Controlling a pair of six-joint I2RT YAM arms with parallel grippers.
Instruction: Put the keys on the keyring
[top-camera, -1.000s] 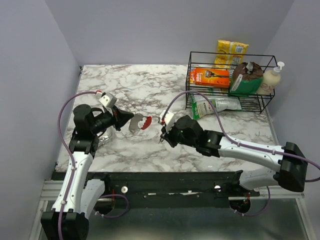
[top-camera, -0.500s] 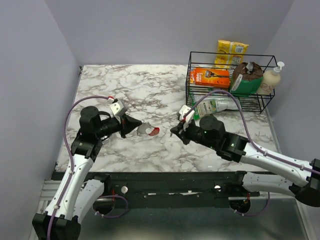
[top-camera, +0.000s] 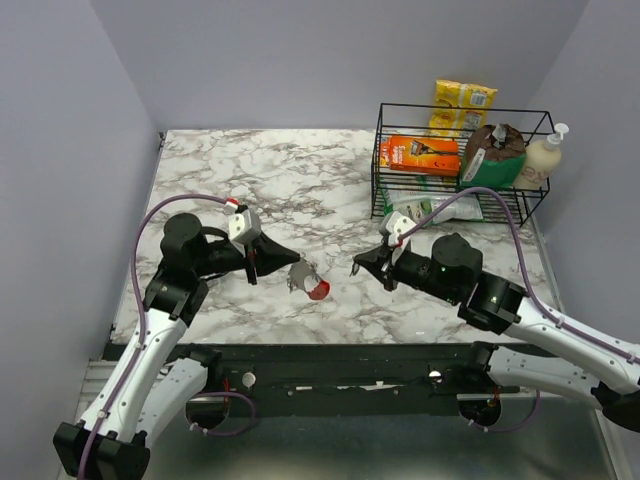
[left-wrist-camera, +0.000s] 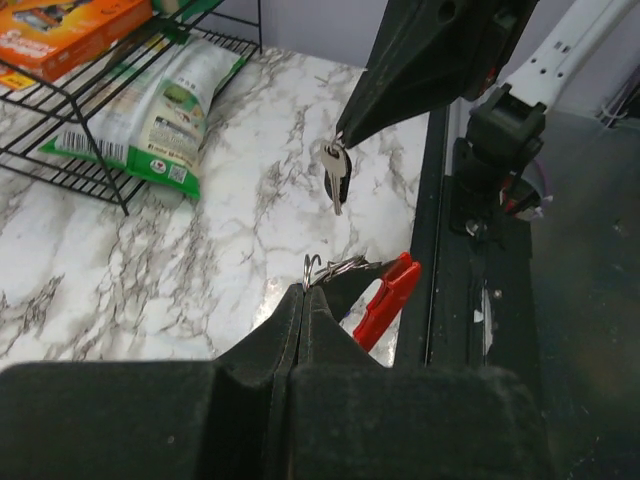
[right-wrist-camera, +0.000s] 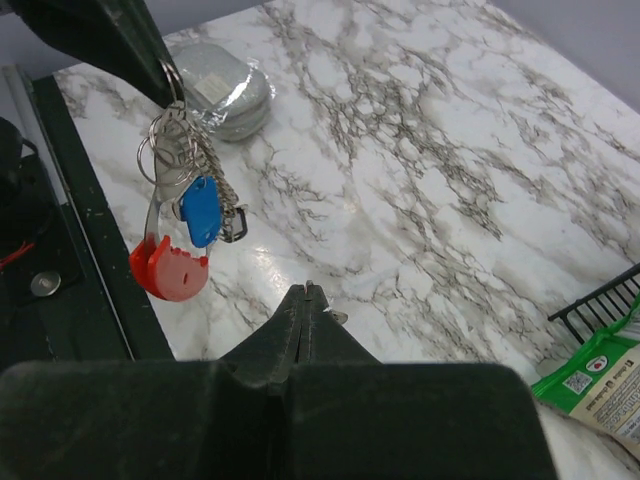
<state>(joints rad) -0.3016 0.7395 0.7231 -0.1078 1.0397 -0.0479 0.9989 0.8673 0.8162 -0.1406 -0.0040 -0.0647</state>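
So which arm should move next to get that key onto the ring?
Right. The right gripper pinches the loose key, facing the bunch. The left gripper holds the dangling keyring, so it should probably act as anchor.

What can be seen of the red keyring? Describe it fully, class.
The keyring is bright red, seemingly plastic, with a rounded end and small holes. It hangs over the table top, lowest in a bunch of silvery rings, a chain and a blue-headed key just above it. The left gripper is shut on a thin ring above, not on the red part.
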